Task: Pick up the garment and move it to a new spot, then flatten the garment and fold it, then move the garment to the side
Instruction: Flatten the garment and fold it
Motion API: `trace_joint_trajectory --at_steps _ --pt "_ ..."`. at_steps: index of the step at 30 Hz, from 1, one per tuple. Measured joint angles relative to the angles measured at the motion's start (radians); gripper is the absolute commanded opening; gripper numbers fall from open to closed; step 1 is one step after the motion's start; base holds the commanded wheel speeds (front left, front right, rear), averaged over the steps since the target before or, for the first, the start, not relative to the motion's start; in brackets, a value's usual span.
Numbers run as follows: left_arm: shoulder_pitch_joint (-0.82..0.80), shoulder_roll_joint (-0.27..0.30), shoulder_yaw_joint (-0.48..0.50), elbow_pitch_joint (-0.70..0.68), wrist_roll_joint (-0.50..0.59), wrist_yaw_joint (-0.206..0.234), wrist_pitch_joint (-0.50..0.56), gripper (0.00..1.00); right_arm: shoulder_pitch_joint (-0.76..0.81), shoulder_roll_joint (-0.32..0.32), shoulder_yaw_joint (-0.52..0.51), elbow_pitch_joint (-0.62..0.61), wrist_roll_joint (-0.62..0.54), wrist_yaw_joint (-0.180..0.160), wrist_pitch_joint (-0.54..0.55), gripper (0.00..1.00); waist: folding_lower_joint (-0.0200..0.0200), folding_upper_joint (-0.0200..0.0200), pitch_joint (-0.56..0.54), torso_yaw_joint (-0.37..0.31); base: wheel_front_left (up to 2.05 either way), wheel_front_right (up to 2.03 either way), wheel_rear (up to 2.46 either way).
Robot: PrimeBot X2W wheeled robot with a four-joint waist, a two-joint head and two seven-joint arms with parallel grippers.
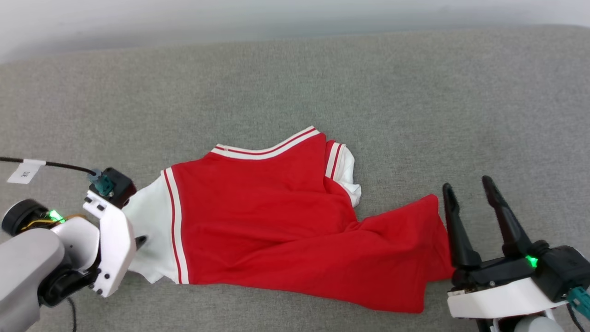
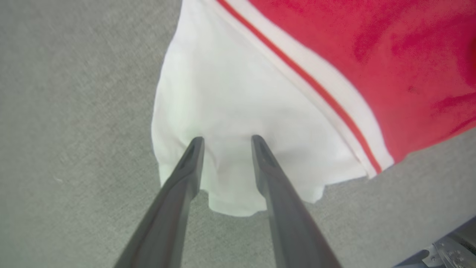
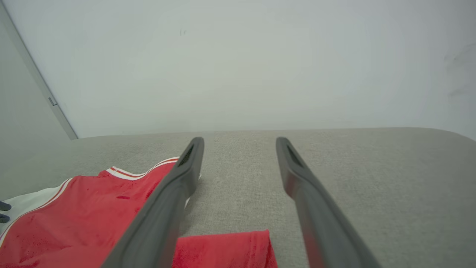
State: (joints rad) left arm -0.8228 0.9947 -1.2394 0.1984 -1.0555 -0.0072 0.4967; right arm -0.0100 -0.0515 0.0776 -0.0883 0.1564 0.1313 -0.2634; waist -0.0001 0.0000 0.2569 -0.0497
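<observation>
Bright, soft, even light all round, no glare, just a thin faint shadow under the garment (image 1: pixel 295 221) edge. Head view's nice and sharp. Left wrist view is noticeably soft, red fabric kinda smeary. Right wrist view's wall (image 3: pixel 238 56) looks washed out, and its far edge bows a bit

white wrist shells (image 1: pixel 110 240), green lights (image 1: pixel 532 261), tagged black cable (image 1: pixel 55 164), dark tapered claw fingers (image 1: pixel 454 230).

The garment (image 3: pixel 93 208) runs off the right wrist view's bottom and left edges.
</observation>
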Motion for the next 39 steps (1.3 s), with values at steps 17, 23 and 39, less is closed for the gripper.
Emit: trace_joint_trajectory --at_steps 17,23,39 --pt "0.194 -0.078 0.226 -0.170 0.148 0.463 -0.735 1.00 -0.150 -0.225 -0.010 -0.009 -0.035 0.000 0.061 1.00 0.0000 0.0000 -0.133 0.058 0.00 0.00 0.00" --pt "0.327 -0.157 0.407 -0.244 0.245 0.622 -0.757 1.00 -0.279 -0.499 0.228 0.017 0.126 0.000 0.400 1.00 0.0000 0.0000 -0.126 0.077 0.00 0.00 0.00" --pt "0.648 -0.453 0.788 -0.338 0.599 0.588 -0.760 1.00 -0.747 -0.747 0.718 0.034 0.534 0.000 0.958 1.00 0.0001 0.0000 -0.040 0.137 0.00 0.00 0.00"
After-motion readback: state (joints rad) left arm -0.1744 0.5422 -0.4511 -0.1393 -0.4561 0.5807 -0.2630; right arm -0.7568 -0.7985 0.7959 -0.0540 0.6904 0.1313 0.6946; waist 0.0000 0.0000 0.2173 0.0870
